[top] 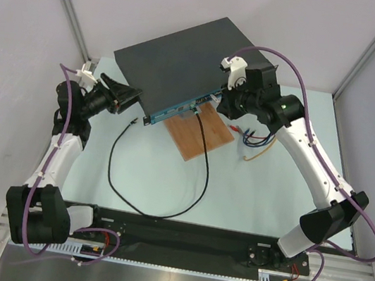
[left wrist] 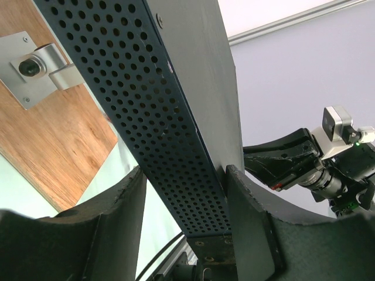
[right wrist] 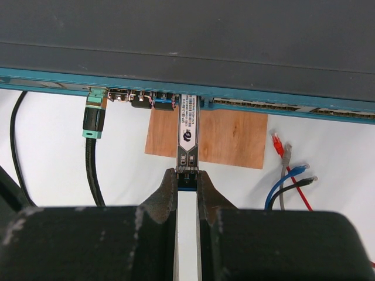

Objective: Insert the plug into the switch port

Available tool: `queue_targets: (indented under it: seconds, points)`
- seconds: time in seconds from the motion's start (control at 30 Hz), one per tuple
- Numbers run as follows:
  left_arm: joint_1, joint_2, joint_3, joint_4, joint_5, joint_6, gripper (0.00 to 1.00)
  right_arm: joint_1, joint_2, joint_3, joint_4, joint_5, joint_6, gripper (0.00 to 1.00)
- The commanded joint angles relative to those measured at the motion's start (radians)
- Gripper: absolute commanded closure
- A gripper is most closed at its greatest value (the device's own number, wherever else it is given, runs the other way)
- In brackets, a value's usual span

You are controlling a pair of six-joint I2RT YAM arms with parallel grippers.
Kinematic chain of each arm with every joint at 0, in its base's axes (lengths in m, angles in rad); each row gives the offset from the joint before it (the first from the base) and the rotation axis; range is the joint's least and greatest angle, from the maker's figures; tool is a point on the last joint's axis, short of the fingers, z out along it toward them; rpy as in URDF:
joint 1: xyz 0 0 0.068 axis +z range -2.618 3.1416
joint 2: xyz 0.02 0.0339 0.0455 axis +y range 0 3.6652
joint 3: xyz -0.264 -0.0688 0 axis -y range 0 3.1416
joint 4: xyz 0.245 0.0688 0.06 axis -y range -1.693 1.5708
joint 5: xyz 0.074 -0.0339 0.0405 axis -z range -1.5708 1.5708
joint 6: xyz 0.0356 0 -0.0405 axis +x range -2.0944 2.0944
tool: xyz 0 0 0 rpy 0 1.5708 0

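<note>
The switch (top: 178,64) is laid on the table (top: 264,195), braced at its left end between the spread left gripper (left wrist: 184,234). The plug (right wrist: 187,132) is pinched by the right gripper (right wrist: 187,184), its tip in a front port beside a black cable (right wrist: 92,152).

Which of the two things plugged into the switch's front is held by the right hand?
The silver labelled plug, pinched by the right hand; the black cable connector left of it hangs free.

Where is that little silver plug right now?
In the right wrist view, the plug sits center, pinched in the right gripper, its tip at the switch, right of the black cable.
</note>
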Motion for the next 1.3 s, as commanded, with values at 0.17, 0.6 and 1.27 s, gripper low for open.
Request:
queue_targets:
  seconds: [0.17, 0.6, 1.27]
  points:
    - [-0.059, 0.001, 0.033, 0.083, -0.019, 0.045, 1.0, 0.031, -0.001, 0.051, 0.087, 0.0, -0.006, 1.0]
    - [-0.057, 0.011, 0.038, 0.089, -0.016, 0.039, 1.0, 0.039, 0.002, 0.042, 0.099, 0.02, -0.023, 1.0]
    - [-0.057, 0.012, 0.033, 0.084, -0.014, 0.048, 1.0, 0.042, 0.047, 0.039, 0.208, 0.045, -0.02, 1.0]
